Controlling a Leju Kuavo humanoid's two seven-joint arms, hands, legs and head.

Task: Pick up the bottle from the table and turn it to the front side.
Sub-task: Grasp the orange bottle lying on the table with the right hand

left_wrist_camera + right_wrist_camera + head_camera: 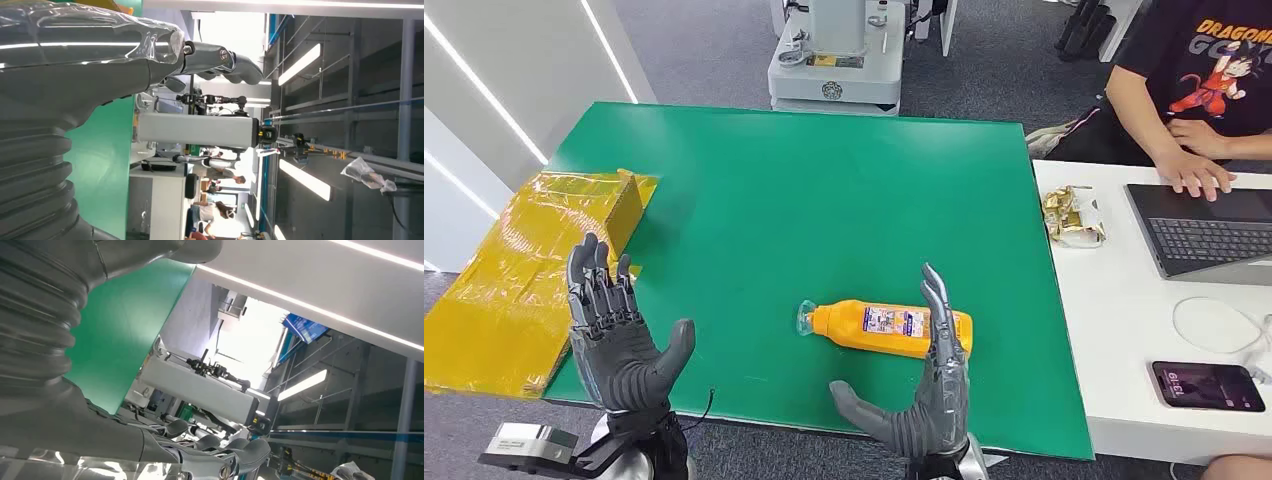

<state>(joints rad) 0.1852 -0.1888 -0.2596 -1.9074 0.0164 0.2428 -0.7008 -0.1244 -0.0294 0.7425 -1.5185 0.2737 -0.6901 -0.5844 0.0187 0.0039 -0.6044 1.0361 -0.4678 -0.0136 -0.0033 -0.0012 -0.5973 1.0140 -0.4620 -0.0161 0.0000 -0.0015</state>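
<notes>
— From the head view, what do we have?
— We see the orange bottle (892, 327) lying on its side on the green table (824, 190), cap end pointing toward our left. Our right hand (929, 385) is raised well above it, fingers straight and spread from the thumb, holding nothing. Our left hand (614, 335) is raised over the table's near left edge, fingers apart and empty, well apart from the bottle. A yellow box (529, 270) lies at the left; a person (1199, 90) sits at a laptop (1204, 230) on the white desk.
— And the left wrist view?
— We see the left hand's (150, 60) thumb extended, clasping nothing.
— The right wrist view?
— The right hand's (150, 440) fingers (250, 452) reach out straight, empty.
</notes>
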